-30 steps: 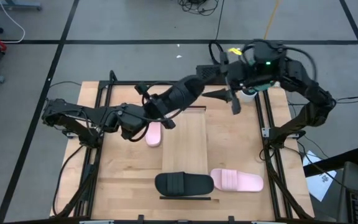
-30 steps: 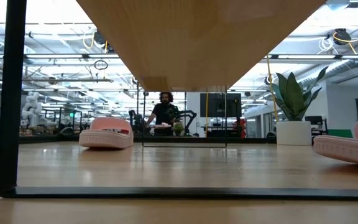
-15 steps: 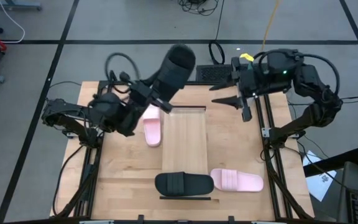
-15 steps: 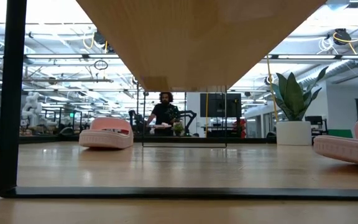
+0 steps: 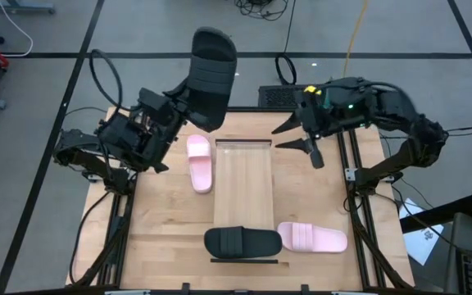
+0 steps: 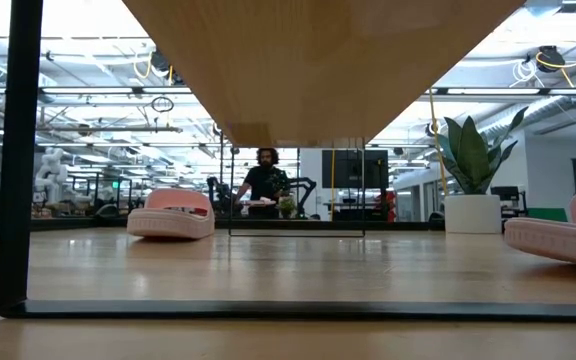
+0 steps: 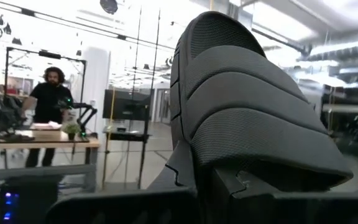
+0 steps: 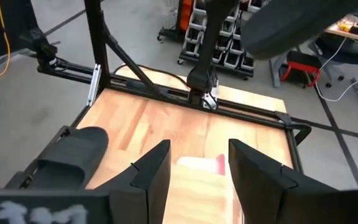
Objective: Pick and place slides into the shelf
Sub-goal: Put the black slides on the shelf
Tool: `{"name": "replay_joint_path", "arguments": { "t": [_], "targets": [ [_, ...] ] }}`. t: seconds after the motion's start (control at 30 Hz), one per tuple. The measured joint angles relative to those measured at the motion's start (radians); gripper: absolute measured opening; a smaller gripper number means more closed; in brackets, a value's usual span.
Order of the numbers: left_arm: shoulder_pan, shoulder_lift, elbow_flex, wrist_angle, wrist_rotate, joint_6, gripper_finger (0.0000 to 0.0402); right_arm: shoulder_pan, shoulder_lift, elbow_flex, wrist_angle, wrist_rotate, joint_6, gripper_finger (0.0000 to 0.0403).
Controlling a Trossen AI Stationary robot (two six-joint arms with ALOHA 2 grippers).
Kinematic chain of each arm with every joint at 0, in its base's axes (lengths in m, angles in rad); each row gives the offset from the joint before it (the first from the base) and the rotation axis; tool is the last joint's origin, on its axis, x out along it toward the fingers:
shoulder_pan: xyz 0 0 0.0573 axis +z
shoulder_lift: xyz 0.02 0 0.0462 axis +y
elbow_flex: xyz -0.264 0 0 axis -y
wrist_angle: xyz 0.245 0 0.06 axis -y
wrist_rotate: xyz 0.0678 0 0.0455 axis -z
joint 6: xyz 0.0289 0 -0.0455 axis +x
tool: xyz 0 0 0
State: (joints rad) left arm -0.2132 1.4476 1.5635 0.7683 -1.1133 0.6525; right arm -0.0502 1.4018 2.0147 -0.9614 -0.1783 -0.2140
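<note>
Four slides in the high view. One black slide (image 5: 210, 78) is raised in the upper middle of the frame, clamped in the left gripper (image 5: 177, 105), past the table's far edge. One pink slide (image 5: 200, 162) lies just left of the shelf (image 5: 242, 192), which runs down the frame's centre. Second black slide (image 5: 242, 242) lies across the shelf's lower end; second pink slide (image 5: 313, 238) touches it on the right. Right gripper (image 5: 295, 136), upper right of centre, fingers spread, holding nothing.

Low view: pink slide (image 6: 171, 213) left of centre on the table (image 6: 288, 270); another (image 6: 560, 235) at the right edge. A person (image 6: 265, 185) stands far behind.

Left wrist view: black slide (image 7: 247, 118) fills the centre and right of the frame, gripped at its lower end.

Right wrist view: fingers (image 8: 151, 171) apart above the table, black slide (image 8: 70, 155) at lower left.
</note>
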Motion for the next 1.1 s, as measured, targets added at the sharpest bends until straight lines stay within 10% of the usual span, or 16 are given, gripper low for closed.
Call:
{"name": "replay_joint_path", "arguments": {
  "t": [0.5,1.1],
  "targets": [
    [0.051,-0.001,0.000,0.011,-0.130,-0.087,0.0000,0.026,-0.028,-0.301,0.480,0.031,-0.065,0.0150],
    [0.122,0.010,-0.019,-0.343,-0.197,-0.541,0.0000,0.226,0.002,-0.320,0.729,0.795,-0.684,0.0150]
  ]
}}
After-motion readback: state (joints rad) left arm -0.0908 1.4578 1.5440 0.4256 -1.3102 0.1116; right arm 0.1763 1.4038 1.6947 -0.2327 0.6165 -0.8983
